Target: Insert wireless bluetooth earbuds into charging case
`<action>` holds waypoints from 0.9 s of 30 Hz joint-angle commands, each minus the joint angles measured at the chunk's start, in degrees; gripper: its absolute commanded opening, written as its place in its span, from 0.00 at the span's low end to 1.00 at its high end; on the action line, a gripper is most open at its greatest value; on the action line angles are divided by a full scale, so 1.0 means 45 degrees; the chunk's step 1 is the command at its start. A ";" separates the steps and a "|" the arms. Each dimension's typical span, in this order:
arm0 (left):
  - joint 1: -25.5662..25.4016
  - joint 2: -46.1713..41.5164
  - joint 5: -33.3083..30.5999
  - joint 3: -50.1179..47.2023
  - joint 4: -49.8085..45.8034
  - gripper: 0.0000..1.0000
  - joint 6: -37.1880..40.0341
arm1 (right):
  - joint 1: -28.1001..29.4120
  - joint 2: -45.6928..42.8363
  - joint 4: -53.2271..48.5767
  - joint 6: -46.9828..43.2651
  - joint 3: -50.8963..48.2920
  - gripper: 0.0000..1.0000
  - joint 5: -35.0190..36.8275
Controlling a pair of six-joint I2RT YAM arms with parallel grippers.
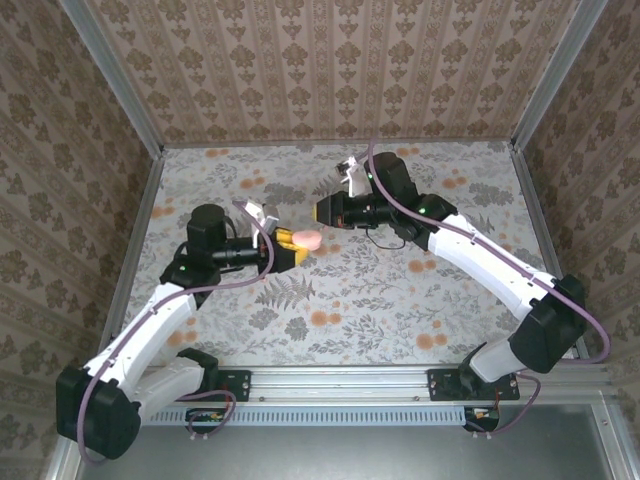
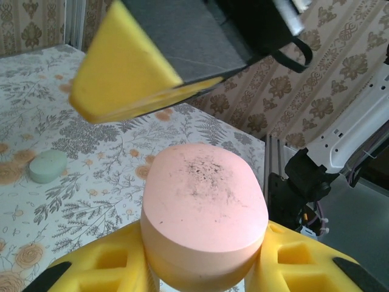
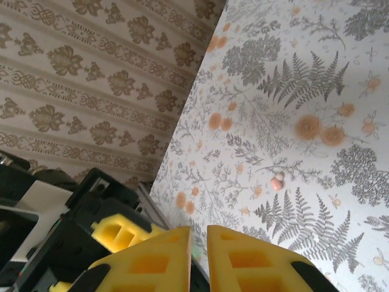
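The pink oval charging case (image 2: pixel 203 207) is held up off the table, closed face towards the camera, with my left gripper (image 2: pixel 203 271) shut on its sides; from above the case (image 1: pixel 308 240) sticks out of that gripper (image 1: pixel 290 242). My right gripper (image 1: pixel 320 210) hangs just above and beyond it, and one of its yellow fingers (image 2: pixel 121 67) looms over the case. In the right wrist view that gripper (image 3: pixel 199 231) is almost closed, with nothing held in the narrow gap. The pinkish earbud (image 3: pixel 277 181) lies on the floral table.
A pale green oval case (image 2: pixel 48 165) rests on the table to the far left of the left wrist view. Patterned walls and aluminium posts (image 1: pixel 135 110) close in the table on three sides. The right arm's base (image 1: pixel 495 365) stands at the near edge.
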 commanded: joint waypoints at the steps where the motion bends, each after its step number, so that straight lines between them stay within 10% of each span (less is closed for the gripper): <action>1: 0.0286 -0.0266 0.0453 -0.0084 0.0071 0.18 0.0050 | 0.0069 -0.0171 0.0230 -0.0491 0.0348 0.18 -0.0599; 11: 0.0798 -0.0022 0.0978 0.0160 0.0175 0.18 -0.0136 | 0.0533 -0.2936 -0.0554 -0.2330 -0.1992 0.59 -0.0764; 27: 0.0747 0.0186 0.2097 0.0378 0.0728 0.18 -0.1067 | 0.0987 -0.1442 -0.1077 -0.4425 -0.1082 0.68 -0.0903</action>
